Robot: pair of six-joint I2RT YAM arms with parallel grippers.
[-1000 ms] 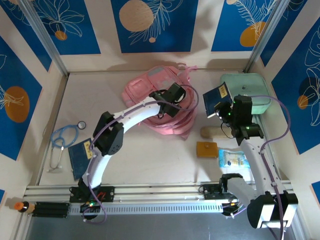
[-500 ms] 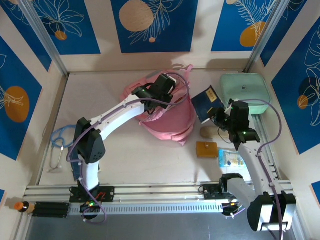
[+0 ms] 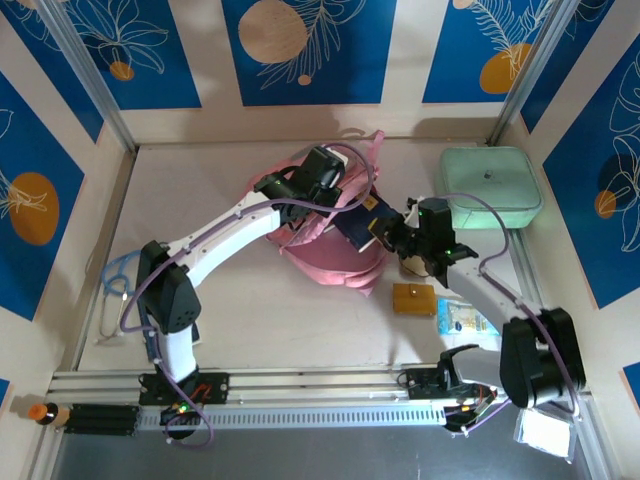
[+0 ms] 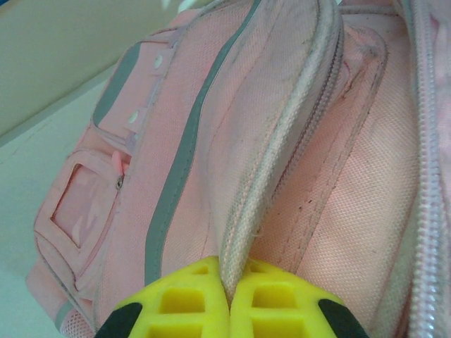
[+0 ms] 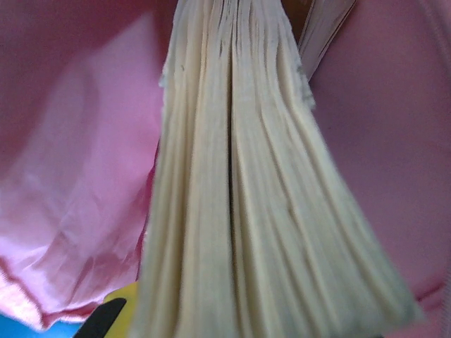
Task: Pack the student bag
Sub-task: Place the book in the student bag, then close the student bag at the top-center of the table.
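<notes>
The student bag [image 3: 335, 262] lay in the middle of the tabletop [image 3: 250, 320]. Its long axis ran slantwise from the far left toward the near right, and a pink strap [image 3: 374, 137] trailed toward the back wall.

The left gripper [image 3: 297, 188] came over the bag's middle. In the left wrist view its yellow fingertips [image 4: 190, 306] were pressed together on a grey-edged zipper flap [image 4: 271, 162], with the front pockets [image 4: 77, 211] lying to the left of the flap. The overhead view hid that pinch under the wrist.

From the right, the right gripper [image 3: 388, 235] was clamped on a blue book [image 3: 360, 225], which was tilted and had its far end lying over the bag's right side. The right wrist view showed the book's cream page edges [image 5: 239, 176] with pink fabric [image 5: 77, 141] on both sides and one yellow finger [image 5: 123, 310] beside the pages.

A mint-green case [image 3: 490, 185] sat to the far right. An orange wallet [image 3: 413, 298] and a blue-and-white packet [image 3: 465, 318] lay nearer, and a stethoscope [image 3: 115, 290] was at the left edge.
</notes>
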